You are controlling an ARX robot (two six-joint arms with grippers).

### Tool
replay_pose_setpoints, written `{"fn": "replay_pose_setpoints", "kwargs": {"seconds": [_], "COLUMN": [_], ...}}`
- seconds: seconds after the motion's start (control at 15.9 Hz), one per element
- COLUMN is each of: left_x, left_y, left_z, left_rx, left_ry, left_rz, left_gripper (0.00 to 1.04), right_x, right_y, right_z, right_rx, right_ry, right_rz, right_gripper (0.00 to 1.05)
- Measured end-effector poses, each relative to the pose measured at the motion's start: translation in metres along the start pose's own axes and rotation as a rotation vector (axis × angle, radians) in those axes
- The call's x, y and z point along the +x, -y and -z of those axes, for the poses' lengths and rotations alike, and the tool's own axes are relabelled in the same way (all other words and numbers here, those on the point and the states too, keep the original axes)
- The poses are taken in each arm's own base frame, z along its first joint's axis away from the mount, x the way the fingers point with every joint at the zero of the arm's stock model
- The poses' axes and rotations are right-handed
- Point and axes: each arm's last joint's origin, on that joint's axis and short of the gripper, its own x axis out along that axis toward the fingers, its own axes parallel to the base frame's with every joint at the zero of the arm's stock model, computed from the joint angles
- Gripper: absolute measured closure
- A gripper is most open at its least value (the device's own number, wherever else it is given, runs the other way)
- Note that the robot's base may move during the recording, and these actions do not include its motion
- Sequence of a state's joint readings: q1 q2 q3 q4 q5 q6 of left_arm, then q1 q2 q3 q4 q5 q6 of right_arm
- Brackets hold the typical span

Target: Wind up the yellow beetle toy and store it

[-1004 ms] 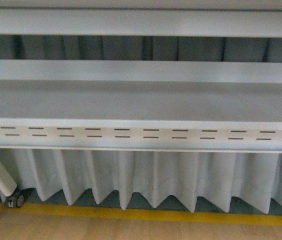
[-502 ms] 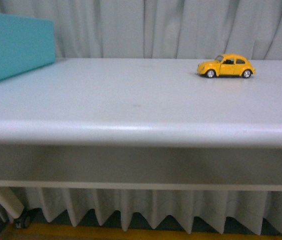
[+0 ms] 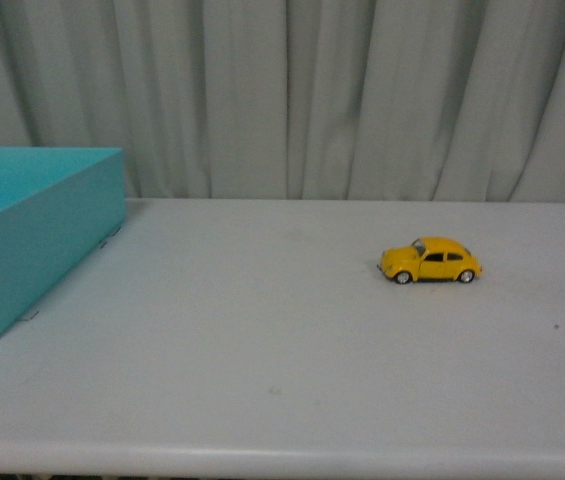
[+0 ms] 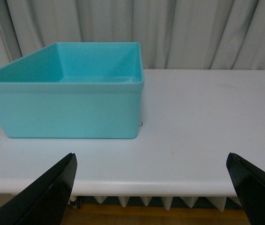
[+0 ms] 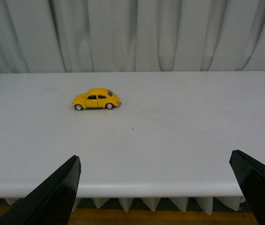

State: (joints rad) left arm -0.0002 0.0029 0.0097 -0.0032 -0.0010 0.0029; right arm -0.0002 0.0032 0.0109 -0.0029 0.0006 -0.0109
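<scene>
The yellow beetle toy stands on its wheels on the white table, right of centre, side-on with its nose to the left. It also shows in the right wrist view as the yellow beetle toy, well beyond my right gripper, which is open and empty off the table's front edge. My left gripper is open too, empty, hovering at the front edge before the teal bin. Neither arm shows in the front view.
The open teal bin sits at the table's left end and looks empty inside. A pleated grey curtain hangs right behind the table. The rounded front edge of the table lies just beyond both grippers, with wooden floor below.
The front view has risen: from the shelf under the table, to level with the tabletop, to looking down on it. The toy itself has not visibly shifted on the table.
</scene>
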Motion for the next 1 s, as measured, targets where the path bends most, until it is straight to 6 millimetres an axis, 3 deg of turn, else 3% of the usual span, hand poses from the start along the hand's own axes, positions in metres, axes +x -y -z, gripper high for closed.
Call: {"fn": "replay_pose_setpoints", "kwargs": {"seconds": [1.0], "left_x": [0.0000], "left_y": [0.0000], "left_z": [0.0000], "left_rx": [0.000], "left_ry": [0.000], "left_rz": [0.000], "left_gripper": [0.07], "right_x": [0.0000], "right_y": [0.0000], "right_z": [0.0001], "right_rx": [0.001], "right_ry": [-0.001], "right_rz": [0.000], "right_gripper": [0.07]}}
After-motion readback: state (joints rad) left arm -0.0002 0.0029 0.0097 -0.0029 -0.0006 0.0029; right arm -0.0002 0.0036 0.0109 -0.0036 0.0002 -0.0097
